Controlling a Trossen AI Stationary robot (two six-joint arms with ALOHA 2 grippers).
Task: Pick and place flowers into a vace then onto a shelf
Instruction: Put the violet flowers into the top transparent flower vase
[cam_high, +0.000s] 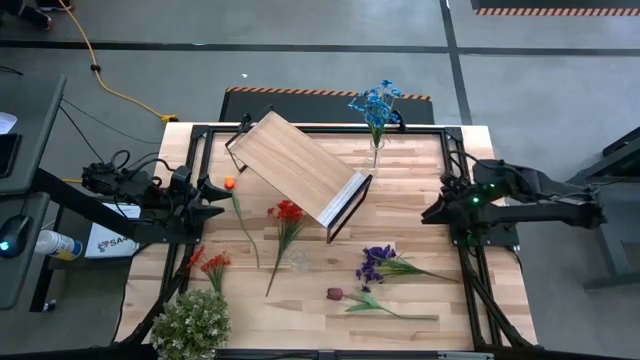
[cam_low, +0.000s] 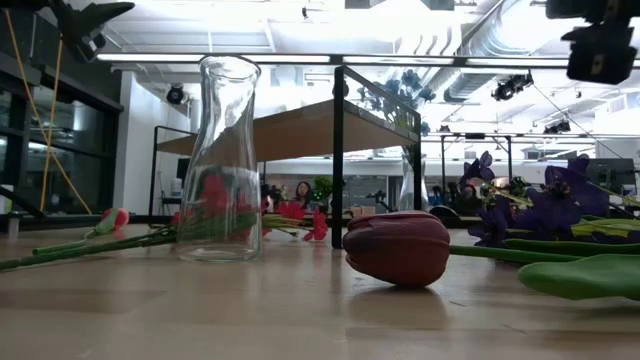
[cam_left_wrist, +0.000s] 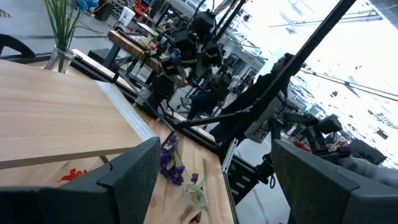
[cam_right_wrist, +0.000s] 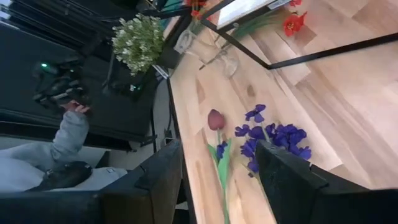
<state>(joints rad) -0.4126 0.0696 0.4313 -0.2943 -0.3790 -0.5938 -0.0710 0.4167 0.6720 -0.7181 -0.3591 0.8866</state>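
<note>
While the shelf (cam_high: 300, 168) sits askew near the table's far middle, its long axis slanting from far-left to near-right with the pale end panel (cam_high: 350, 205) at the near-right, the flowers lie flat on the planks before it: the red stem (cam_high: 284, 230) runs toward the near edge, the purple stem (cam_high: 385, 263) and dark maroon stem (cam_high: 370, 300) point their stalks rightward. The blue flowers (cam_high: 377, 105) stand upright in a small vase (cam_high: 376, 152) at the far edge. The left gripper (cam_high: 222, 198) hovers at the left edge, fingers apart and empty; the right gripper (cam_high: 428, 212) hovers at the right edge, likewise parted and empty.
</note>
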